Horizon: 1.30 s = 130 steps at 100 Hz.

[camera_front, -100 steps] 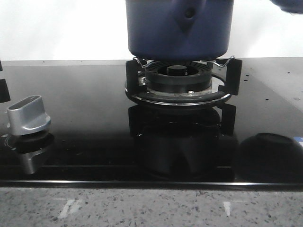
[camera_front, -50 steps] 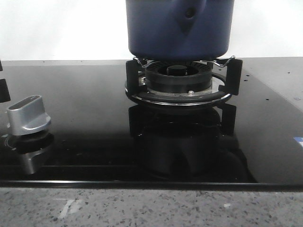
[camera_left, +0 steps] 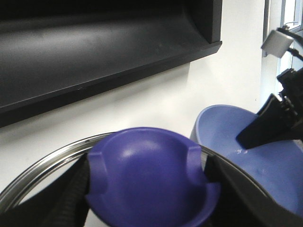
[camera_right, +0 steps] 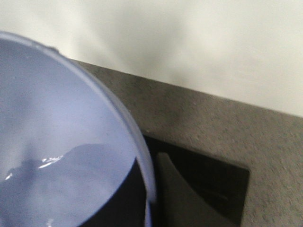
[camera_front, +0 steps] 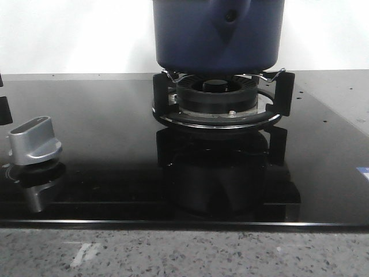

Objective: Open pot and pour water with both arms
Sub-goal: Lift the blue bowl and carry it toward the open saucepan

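Observation:
The dark-blue pot [camera_front: 219,34] stands on the burner grate in the front view, its handle stub with the small hole [camera_front: 230,16] facing the camera; its top is cut off. Neither gripper shows there. In the left wrist view my left gripper [camera_left: 147,191] is shut on the purple lid knob [camera_left: 149,175], black fingers [camera_left: 71,198] on both sides, the lid's steel rim [camera_left: 42,165] behind. My right gripper [camera_left: 272,120] is shut on the rim of a light-blue bowl [camera_left: 227,127]. The right wrist view shows the bowl [camera_right: 47,118] with water [camera_right: 57,189] inside.
The burner [camera_front: 218,95] sits on a black glass hob [camera_front: 104,115] with a silver control knob [camera_front: 34,141] at the front left. A speckled stone counter edge [camera_front: 184,254] runs along the front. A dark range hood [camera_left: 94,42] hangs above, a white wall behind.
The blue bowl at the front view's top right corner has left that view, and its reflection on the hob at the front right has gone. The pot has not moved.

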{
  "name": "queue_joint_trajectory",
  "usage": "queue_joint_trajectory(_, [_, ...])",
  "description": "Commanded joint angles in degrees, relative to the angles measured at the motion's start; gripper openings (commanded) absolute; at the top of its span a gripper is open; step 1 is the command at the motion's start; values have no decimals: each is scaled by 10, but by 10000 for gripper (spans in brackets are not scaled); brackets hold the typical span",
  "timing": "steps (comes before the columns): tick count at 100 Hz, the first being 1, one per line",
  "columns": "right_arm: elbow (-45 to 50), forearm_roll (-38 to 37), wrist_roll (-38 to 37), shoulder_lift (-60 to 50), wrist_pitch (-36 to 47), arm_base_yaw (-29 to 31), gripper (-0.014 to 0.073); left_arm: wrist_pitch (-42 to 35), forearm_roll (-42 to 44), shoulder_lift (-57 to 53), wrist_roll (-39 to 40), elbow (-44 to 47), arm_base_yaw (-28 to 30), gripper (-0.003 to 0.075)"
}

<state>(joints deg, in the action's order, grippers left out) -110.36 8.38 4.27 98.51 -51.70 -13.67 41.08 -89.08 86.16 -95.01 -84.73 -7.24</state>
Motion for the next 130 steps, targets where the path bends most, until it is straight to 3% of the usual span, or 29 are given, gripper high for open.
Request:
queue_joint_trajectory(1, [-10,9,11,-25,85,-5,-63,1,-46,-30,1,-21,0,347])
queue_joint_trajectory(30, [81,3,46,-51,221,-9,-46,0,-46,-30,1,-21,0,347])
queue_joint_trajectory(112, [408,-11,69,-141,757,-13,-47,-1,-46,-30,1,-21,0,347])
queue_joint_trajectory(130, [425,-11,69,-141,794,-13,-47,1,-46,-30,1,-21,0,347])
